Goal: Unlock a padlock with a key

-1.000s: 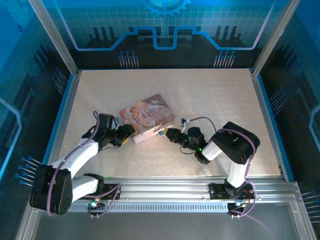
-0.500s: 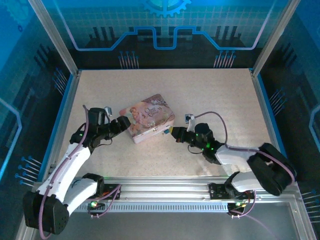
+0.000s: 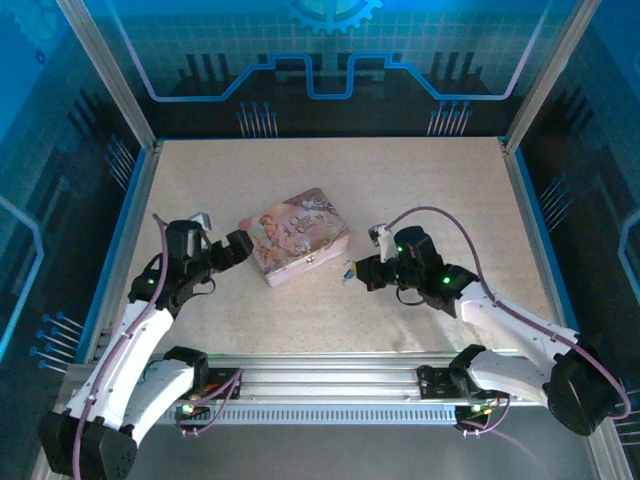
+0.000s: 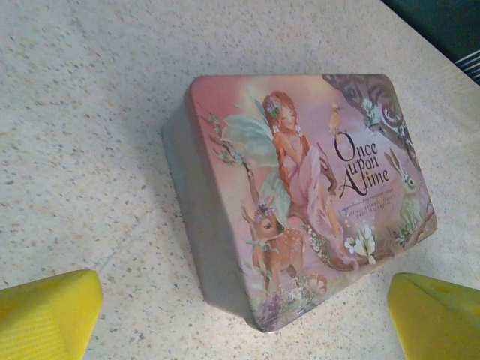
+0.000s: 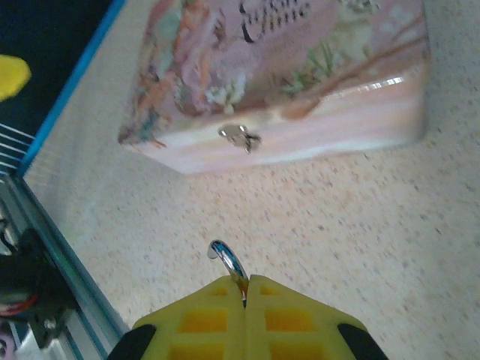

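Yellow R claw (image 5: 245, 283) tight on padlock (image 5: 228, 262)

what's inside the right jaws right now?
The padlock, apparently: a thin curved shackle loop pokes out between the shut jaws. Its blue body shows just past the yellow pads, but no key can be seen.

Tin (image 3: 295, 237) on table (image 3: 450, 180), padlock (image 5: 228, 262) to its right
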`<state>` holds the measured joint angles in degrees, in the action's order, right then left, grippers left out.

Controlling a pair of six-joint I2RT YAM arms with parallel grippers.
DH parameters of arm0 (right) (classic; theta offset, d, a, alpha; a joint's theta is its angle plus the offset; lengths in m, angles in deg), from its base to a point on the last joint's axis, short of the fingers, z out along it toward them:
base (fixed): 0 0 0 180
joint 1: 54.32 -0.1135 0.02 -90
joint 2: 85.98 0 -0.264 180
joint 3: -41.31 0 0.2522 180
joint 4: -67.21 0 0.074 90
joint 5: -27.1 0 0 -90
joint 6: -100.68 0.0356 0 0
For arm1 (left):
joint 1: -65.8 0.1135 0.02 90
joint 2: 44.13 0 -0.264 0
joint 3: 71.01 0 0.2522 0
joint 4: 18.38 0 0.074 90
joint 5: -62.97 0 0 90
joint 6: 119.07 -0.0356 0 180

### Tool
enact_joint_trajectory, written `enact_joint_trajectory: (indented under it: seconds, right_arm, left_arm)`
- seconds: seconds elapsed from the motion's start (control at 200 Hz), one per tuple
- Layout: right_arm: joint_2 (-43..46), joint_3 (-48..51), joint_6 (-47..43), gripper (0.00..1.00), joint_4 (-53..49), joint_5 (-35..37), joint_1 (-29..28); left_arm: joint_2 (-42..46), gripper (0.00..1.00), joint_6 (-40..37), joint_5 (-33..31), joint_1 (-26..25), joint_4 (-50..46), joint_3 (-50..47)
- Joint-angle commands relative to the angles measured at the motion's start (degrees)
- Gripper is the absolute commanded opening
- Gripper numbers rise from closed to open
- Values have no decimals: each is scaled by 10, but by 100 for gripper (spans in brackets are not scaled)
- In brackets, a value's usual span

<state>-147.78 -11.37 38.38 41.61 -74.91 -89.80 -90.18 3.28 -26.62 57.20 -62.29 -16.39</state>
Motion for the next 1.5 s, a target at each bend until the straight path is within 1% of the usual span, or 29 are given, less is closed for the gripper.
enact_joint_trajectory:
  seconds: [0.0,0.11,0.24,0.32,0.425,0.62,1.005,1.215,1.495]
  right_arm:
    - [-10,-33,-61,3,-139,-39,24]
    - [-34,-44,-76,3,-179,-69,43]
    - [-74,-54,-100,3,-218,-82,58]
    - [-102,-55,-107,3,-224,-94,66]
    - [-135,-47,-102,2,-202,-115,73]
    - [-195,-45,-97,3,-166,-130,78]
    - [-269,-43,-89,4,-106,-157,84]
    - [-293,-46,-91,7,-101,-164,87]
    - [-289,-42,-90,14,-100,-162,92]
  left_arm:
    - [19,99,-24,-29,8,-18,11]
    - [23,99,-24,-29,10,-19,8]
    - [22,99,-24,-27,11,-18,7]
    - [21,99,-25,-26,11,-17,8]
    - [20,99,-24,-26,11,-17,6]
    - [17,99,-21,-23,12,-16,4]
    - [4,99,-19,-22,13,-12,3]
    - [1,99,-19,-22,13,-11,3]
    - [0,99,-18,-23,13,-10,2]
